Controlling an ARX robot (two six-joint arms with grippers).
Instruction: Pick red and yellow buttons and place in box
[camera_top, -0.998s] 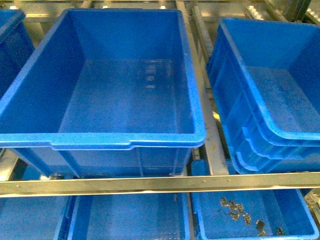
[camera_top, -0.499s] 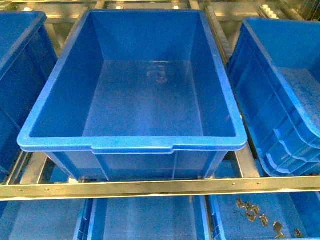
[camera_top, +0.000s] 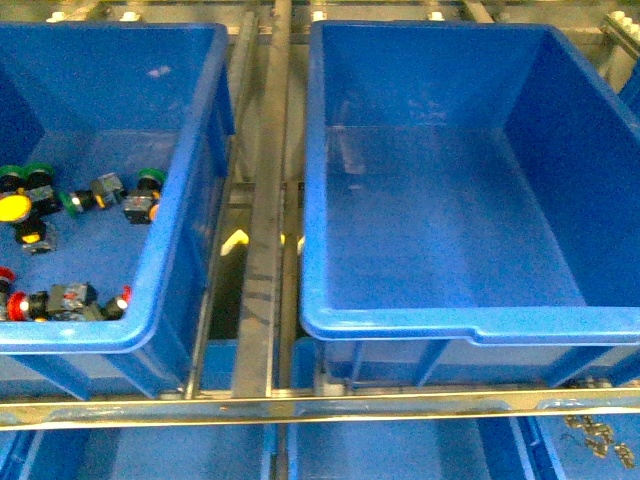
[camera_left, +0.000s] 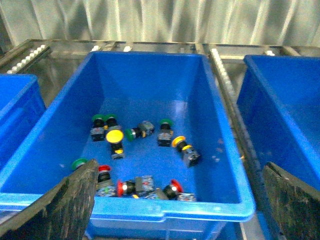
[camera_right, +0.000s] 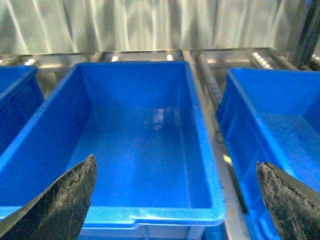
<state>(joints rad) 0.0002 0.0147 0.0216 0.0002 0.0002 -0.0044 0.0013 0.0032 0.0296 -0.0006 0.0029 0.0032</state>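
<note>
A blue bin (camera_top: 170, 200) at the left holds several push-button switches. A yellow-capped one (camera_top: 14, 207) and red-capped ones (camera_top: 16, 303) lie among green-capped ones (camera_top: 150, 180). In the left wrist view the bin (camera_left: 165, 212) shows yellow buttons (camera_left: 114, 136) (camera_left: 179, 142) and red buttons (camera_left: 121, 187) (camera_left: 174, 186). My left gripper (camera_left: 180, 165) is open and empty, above the bin's near rim. The empty blue box (camera_top: 400, 325) stands to the right. My right gripper (camera_right: 176, 162) is open and empty above that box (camera_right: 165, 215). Neither gripper shows in the front view.
A metal rail (camera_top: 265, 200) runs between the bin and the box. Another blue bin (camera_right: 270, 115) stands right of the box. Lower-shelf bins show below the front bar, one with small metal parts (camera_top: 600, 435). A corrugated wall (camera_left: 160, 20) stands behind the shelf.
The front view has swung to the left: the empty box has shifted to the right of the picture and the bin with buttons has come into view at the left.
</note>
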